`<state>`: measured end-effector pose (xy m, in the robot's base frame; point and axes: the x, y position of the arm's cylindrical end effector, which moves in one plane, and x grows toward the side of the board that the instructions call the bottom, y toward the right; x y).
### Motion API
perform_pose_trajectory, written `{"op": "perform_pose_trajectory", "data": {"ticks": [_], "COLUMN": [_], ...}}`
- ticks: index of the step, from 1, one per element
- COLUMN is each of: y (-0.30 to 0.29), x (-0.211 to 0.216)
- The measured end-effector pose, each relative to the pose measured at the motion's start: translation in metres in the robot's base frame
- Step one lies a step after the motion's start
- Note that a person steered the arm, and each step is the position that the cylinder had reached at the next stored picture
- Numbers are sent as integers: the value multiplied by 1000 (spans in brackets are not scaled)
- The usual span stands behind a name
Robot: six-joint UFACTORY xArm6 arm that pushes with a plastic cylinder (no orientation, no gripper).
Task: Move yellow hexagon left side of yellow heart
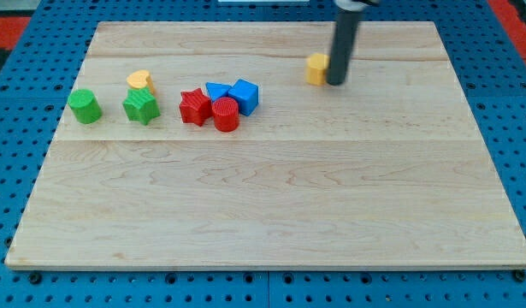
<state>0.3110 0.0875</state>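
The yellow hexagon (316,68) lies near the view's top, right of centre. My tip (337,83) stands right against its right side, touching or nearly touching it. The yellow heart (140,80) lies far to the view's left, just above the green star. The rod comes down from the view's top edge.
A green cylinder (85,106) and a green star (141,107) lie at the left. A red star (193,106), a red cylinder (226,114) and two blue blocks (216,91) (245,96) cluster left of centre. The wooden board (271,205) rests on a blue pegboard.
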Motion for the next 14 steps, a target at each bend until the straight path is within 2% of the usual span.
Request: {"op": "perform_pose_trajectory", "data": {"ticks": [1,2,3,4,5,8,10,11,13,14], "y": [-2,-29,-136,-72,-83,-225,-256,-301,-303,-358], "x": [-35,-49,-37,-33,9,-47,-47,-42,-7,-50]}}
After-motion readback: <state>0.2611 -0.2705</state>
